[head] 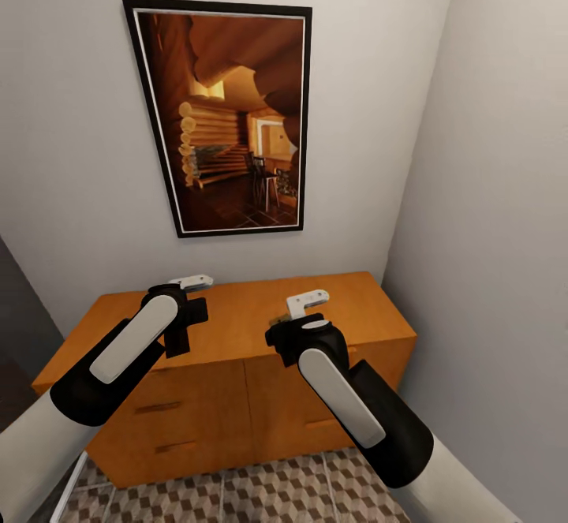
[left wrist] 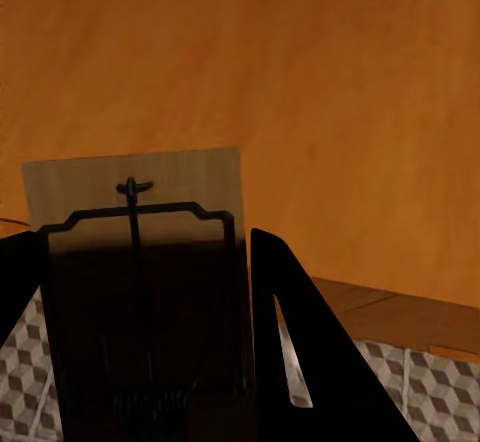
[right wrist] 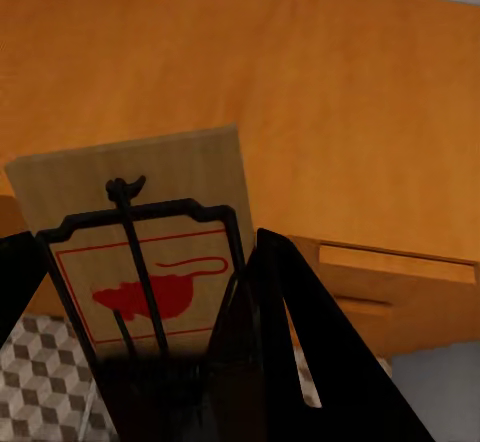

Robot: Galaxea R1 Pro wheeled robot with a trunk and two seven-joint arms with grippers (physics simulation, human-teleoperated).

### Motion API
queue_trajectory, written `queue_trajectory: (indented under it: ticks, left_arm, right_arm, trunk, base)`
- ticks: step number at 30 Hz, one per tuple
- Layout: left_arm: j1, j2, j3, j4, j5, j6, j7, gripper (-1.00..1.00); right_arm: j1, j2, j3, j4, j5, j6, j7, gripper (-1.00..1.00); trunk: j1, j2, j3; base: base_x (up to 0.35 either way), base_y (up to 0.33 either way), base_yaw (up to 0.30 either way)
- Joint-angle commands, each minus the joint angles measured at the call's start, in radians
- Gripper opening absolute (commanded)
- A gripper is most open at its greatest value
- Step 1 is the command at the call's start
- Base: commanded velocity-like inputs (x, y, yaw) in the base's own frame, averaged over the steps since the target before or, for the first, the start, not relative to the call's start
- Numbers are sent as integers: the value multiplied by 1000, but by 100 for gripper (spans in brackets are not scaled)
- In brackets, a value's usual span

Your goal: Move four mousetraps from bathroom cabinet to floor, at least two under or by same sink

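Orange-brown wood forms the low, wide cabinet (head: 237, 326), flat-topped with slot-handled drawers, set against a pale wall under a black-framed picture (head: 229, 113). A flat rectangular wooden mousetrap (left wrist: 140, 262) with thin black wire parts is clamped between the left gripper's (left wrist: 150, 362) dark fingers. A second wooden mousetrap (right wrist: 150, 232), printed with a red mouse, is clamped likewise in the right gripper (right wrist: 160, 362). Cube-patterned floor tiles (head: 260, 491) are seen below.

Cabinet (head: 237, 365) against wall; framed picture (head: 229, 117) above; bathroom floor (head: 260, 495) in front
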Motion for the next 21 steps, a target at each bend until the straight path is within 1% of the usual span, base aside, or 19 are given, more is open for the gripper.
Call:
queue_trajectory:
  ticks: [1,4,9,12,21]
  left_arm:
    - [-2,1,-2,-1,6,17,11,-100]
    - [-2,1,-4,-1,6,17,11,-100]
    - [-2,1,-28,-1,6,17,11,-100]
    - [-2,1,-34,-1,6,17,11,-100]
    - [-2,1,-44,-1,6,17,11,-100]
  right_arm:
    - [0,0,1,-1,-10,5,-10,-100]
    - [2,0,1,-1,-10,5,-10,-100]
    - [4,0,1,-1,-10,5,-10,-100]
    - [5,0,1,-1,-10,5,-10,-100]
    - [6,-1,1,-1,-10,5,-10,-100]
  trunk:
    - [1,-2,-2]
    - [1,-2,-2]
    - [1,-2,-2]
    - [1,-2,-2]
    - [1,-2,-2]
  base:
    - [-10,0,0]
    - [-33,0,0]
    - [-170,0,0]
    - [-111,0,0]
    - [-33,0,0]
